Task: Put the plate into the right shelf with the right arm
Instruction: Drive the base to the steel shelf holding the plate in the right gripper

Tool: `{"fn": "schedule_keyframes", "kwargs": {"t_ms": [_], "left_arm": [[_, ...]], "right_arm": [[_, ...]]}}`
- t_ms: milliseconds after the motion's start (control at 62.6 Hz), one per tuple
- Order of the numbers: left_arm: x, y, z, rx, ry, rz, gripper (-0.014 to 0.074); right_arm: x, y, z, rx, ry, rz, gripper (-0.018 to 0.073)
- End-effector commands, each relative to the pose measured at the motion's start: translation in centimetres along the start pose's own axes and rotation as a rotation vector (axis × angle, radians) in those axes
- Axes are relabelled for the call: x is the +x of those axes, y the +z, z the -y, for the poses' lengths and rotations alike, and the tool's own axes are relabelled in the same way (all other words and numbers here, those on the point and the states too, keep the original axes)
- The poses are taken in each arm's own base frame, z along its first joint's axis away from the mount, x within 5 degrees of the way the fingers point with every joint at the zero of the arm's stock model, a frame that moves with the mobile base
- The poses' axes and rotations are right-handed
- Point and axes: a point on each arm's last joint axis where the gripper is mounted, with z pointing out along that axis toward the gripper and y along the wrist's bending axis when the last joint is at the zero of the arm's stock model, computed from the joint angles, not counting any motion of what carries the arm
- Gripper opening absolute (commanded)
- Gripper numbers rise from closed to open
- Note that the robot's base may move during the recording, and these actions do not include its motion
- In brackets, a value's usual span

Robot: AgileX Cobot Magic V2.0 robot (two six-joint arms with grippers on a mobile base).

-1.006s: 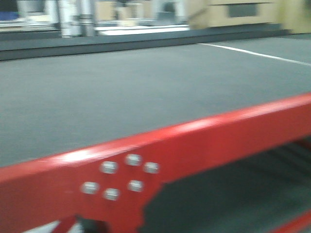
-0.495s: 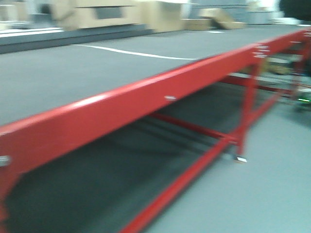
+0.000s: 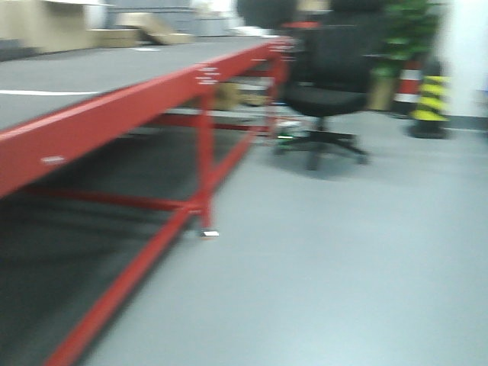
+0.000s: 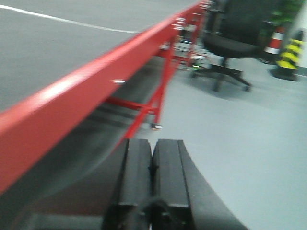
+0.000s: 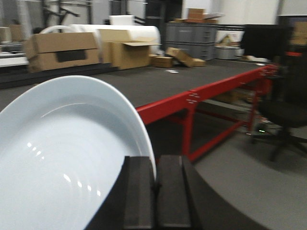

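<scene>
A: Starting at the left: left gripper (image 4: pixel 152 146)?
B: Closed, pads (image 4: pixel 139 163) pressed together, holding nothing. Hanging over the floor (image 4: pixel 240 143), just beside the red edge of the desk (image 4: pixel 72 91).

A: And the plate (image 5: pixel 67 158)?
B: Clamped by its rim in the right gripper (image 5: pixel 156 165), jaws pinched on the right-hand edge. Spreads out to the left of that gripper, tilted, hollow side facing the wrist camera. Round, white, glossy, with a low raised rim and a few small glints. Empty and, by the look of it, whole.

A: Nearer arm, then?
B: Right, plainly. Carrying it.

A: Further right?
B: Same red-framed desk with a dark mat (image 5: pixel 158 81), cartons (image 5: pixel 62 48) beyond, a black office chair (image 5: pixel 283 112) at the far right. No steel shelf anywhere in sight.

A: So next?
B: Probably turning to find the shelf first, keeping the plate steady in the grip, then reaching in with the free edge leading.
</scene>
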Motion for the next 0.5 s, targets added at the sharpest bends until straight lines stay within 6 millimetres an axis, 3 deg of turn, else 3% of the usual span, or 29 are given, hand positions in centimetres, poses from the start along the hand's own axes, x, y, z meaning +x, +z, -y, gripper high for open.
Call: {"fn": "schedule_keyframes", "kwargs": {"t_ms": [0,479], "left_arm": [[-0.52,-0.02,0.07,0.012,-0.006,0.086,-0.0047],[-0.52,-0.02,0.07,0.012,-0.006,0.086,-0.0047]], "right_arm": [[-1.64,0.0,-0.01,0.001,-0.006,0.115,0.0057],[-1.65,-0.01,-0.01,0.001,-0.006,0.116,0.0057]]}}
